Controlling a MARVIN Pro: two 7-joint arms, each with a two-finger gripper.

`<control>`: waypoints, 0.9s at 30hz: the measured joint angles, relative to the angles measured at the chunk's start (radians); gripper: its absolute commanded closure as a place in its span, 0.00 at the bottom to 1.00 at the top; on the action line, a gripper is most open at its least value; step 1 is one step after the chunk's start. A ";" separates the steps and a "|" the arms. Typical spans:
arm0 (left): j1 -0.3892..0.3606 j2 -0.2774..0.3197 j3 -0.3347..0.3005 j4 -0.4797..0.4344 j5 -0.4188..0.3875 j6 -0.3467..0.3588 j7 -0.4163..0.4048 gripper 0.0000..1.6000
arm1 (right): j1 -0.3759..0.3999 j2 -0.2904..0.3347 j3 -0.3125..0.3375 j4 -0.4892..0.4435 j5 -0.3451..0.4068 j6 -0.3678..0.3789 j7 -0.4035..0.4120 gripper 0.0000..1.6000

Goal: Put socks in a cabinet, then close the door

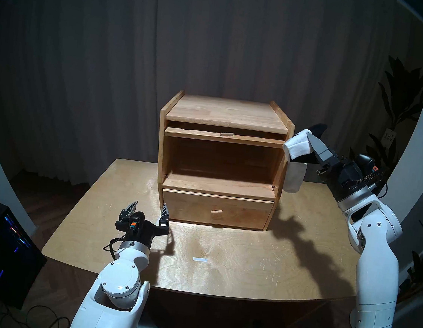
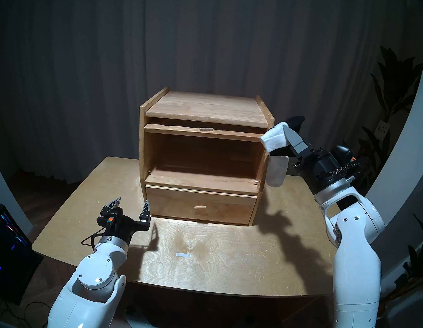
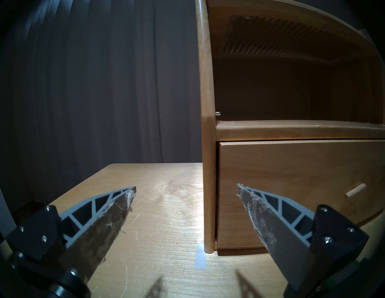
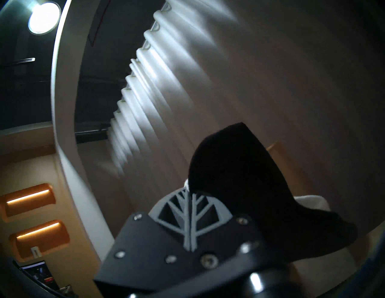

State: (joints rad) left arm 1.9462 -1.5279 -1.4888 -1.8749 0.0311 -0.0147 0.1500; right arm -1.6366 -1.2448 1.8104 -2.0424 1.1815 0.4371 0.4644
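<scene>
The light-wood cabinet [image 1: 227, 114] stands mid-table with its upper compartment [image 1: 221, 160] open and empty. The door [image 1: 203, 134] is folded up under the top; only its front edge and peg handle [image 1: 226, 134] show. Its ribbed pane shows overhead in the left wrist view [image 3: 291, 41]. My right gripper [image 1: 310, 139] is shut on the socks beside the cabinet's upper right corner: the white sock [image 1: 298, 146] drapes down, and the black sock [image 1: 318, 129] sticks up behind it. The right wrist view shows the black sock [image 4: 239, 166]. My left gripper [image 1: 150, 204] is open and empty, low by the cabinet's front left corner.
The lower drawer [image 1: 239, 211] is closed, with a peg handle [image 1: 216, 211]. A strip of white tape [image 1: 200, 259] lies on the wooden table [image 1: 246, 267]. A dark computer case [image 1: 1, 242] stands on the floor at the left, and plants [image 1: 399, 101] at the right.
</scene>
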 measured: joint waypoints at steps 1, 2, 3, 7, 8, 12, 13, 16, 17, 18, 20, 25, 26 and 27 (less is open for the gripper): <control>0.002 -0.001 0.002 -0.002 0.000 -0.002 0.000 0.00 | -0.011 -0.002 -0.010 -0.016 0.000 0.001 0.011 1.00; 0.002 -0.001 0.004 -0.003 0.000 -0.003 0.000 0.00 | -0.018 -0.003 -0.016 -0.026 -0.001 0.001 0.018 1.00; 0.004 -0.002 0.006 -0.005 0.000 -0.005 0.000 0.00 | -0.030 -0.005 -0.029 -0.045 -0.005 -0.002 0.031 1.00; 0.010 -0.003 0.009 -0.009 0.000 -0.010 0.002 0.00 | -0.056 -0.011 -0.071 -0.090 -0.047 -0.024 0.056 1.00; 0.012 -0.003 0.009 -0.011 0.000 -0.012 0.004 0.00 | -0.066 -0.013 -0.090 -0.108 -0.067 -0.033 0.061 1.00; 0.025 -0.004 0.003 -0.018 0.000 -0.019 0.012 0.00 | -0.101 -0.021 -0.154 -0.161 -0.142 -0.066 0.065 1.00; 0.028 -0.004 -0.001 -0.020 0.000 -0.021 0.015 0.00 | -0.108 -0.024 -0.171 -0.173 -0.164 -0.077 0.064 1.00; 0.038 -0.004 -0.011 -0.024 -0.001 -0.027 0.022 0.00 | -0.123 -0.032 -0.215 -0.205 -0.224 -0.113 0.049 1.00; 0.042 -0.004 -0.015 -0.026 -0.001 -0.030 0.025 0.00 | -0.128 -0.037 -0.235 -0.219 -0.255 -0.132 0.035 1.00; 0.046 -0.004 -0.019 -0.027 -0.001 -0.033 0.028 0.00 | -0.130 -0.043 -0.253 -0.227 -0.284 -0.149 0.020 1.00; 0.053 -0.004 -0.024 -0.029 -0.001 -0.038 0.032 0.00 | -0.128 -0.054 -0.284 -0.234 -0.339 -0.179 -0.008 1.00; 0.068 -0.004 -0.036 -0.030 -0.002 -0.047 0.042 0.00 | -0.095 -0.087 -0.348 -0.220 -0.473 -0.256 -0.086 1.00; 0.070 -0.004 -0.039 -0.030 -0.003 -0.048 0.044 0.00 | -0.085 -0.094 -0.359 -0.210 -0.498 -0.272 -0.102 1.00; 0.073 -0.004 -0.042 -0.030 -0.003 -0.050 0.046 0.00 | -0.073 -0.102 -0.371 -0.194 -0.528 -0.292 -0.120 1.00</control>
State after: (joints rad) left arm 2.0189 -1.5318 -1.5305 -1.9053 0.0281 -0.0643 0.1960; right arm -1.7099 -1.3467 1.4389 -2.2365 0.6539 0.1456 0.3443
